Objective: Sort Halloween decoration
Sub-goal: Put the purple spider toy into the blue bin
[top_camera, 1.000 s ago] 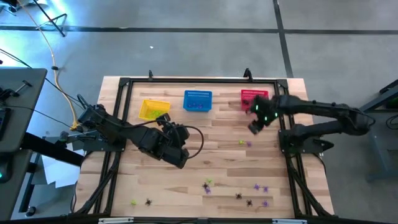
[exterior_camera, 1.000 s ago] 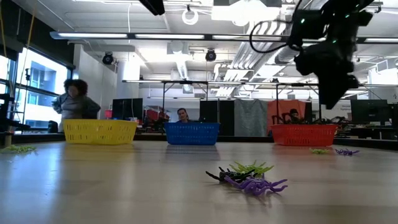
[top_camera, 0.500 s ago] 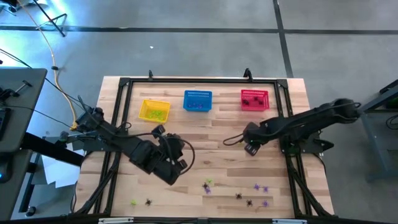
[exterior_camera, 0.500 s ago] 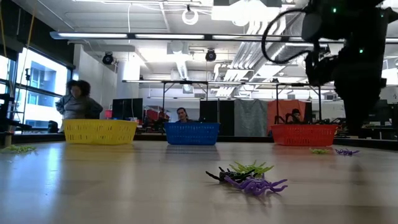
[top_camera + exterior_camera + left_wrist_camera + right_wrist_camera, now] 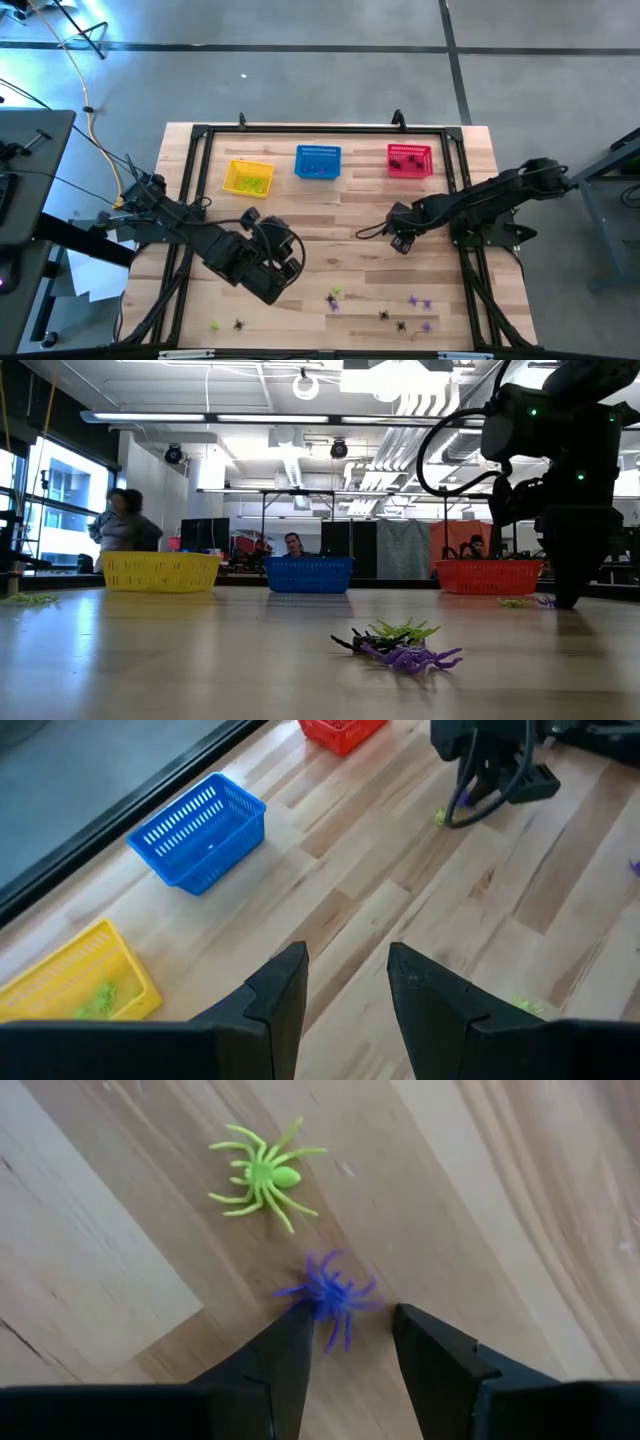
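Right pincer [image 5: 345, 1342] open, fingers straddling a purple spider [image 5: 328, 1295] on the worktop [image 5: 340, 210]; one finger [image 5: 285, 1340] touches or nearly touches a leg, nothing gripped. A yellow-green spider [image 5: 262, 1175] lies just beside the purple one.

Left pincer [image 5: 345, 985] open and empty, over bare wood left of centre.

Versus one second ago: right arm has swung from beside the red basket [image 5: 409, 160] down to the worktop at mid-right; left arm has shifted toward the front edge.

Remaining spiders scattered along the front edge [image 5: 380, 305]. Yellow basket [image 5: 248, 177], blue basket [image 5: 318, 162] and red basket line the back edge. Middle of the worktop bare between the arms.
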Robot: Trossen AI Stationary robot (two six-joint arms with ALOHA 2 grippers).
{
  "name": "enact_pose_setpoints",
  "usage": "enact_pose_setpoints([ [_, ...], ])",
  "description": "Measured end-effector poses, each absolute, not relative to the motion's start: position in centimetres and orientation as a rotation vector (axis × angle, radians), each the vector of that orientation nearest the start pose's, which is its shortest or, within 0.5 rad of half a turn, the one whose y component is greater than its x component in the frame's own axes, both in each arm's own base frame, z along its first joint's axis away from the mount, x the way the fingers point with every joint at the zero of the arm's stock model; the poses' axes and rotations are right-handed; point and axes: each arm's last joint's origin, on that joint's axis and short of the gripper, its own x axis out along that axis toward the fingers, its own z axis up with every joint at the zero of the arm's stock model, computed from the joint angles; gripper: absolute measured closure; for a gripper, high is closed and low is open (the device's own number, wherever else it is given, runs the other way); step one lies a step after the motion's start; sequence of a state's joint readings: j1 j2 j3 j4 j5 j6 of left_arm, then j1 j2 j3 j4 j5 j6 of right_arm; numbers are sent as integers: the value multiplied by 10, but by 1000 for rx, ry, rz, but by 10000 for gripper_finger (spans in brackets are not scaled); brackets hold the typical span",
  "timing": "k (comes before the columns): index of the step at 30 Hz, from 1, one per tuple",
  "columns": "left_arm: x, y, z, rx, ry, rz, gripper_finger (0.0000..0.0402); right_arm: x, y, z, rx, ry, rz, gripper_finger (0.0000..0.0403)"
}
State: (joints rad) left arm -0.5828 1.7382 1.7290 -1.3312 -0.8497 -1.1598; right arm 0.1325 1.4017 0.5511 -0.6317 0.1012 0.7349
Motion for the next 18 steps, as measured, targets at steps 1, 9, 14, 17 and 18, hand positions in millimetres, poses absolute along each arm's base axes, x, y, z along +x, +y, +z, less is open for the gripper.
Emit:
enact_pose_setpoints([
  [1,287,-162,337,-185,692,726,271,190,22,123,423,1392,-509,259],
  [9,289,-159,338,-242,647,773,271,189,23,123,410,1402,-451,353],
  [14,287,-162,337,-247,646,766,271,190,24,123,414,1419,-386,391],
  [17,284,-167,337,-247,654,747,271,192,25,129,415,1416,-353,400],
  [18,283,-169,337,-245,657,739,271,194,25,133,424,1407,-344,400],
])
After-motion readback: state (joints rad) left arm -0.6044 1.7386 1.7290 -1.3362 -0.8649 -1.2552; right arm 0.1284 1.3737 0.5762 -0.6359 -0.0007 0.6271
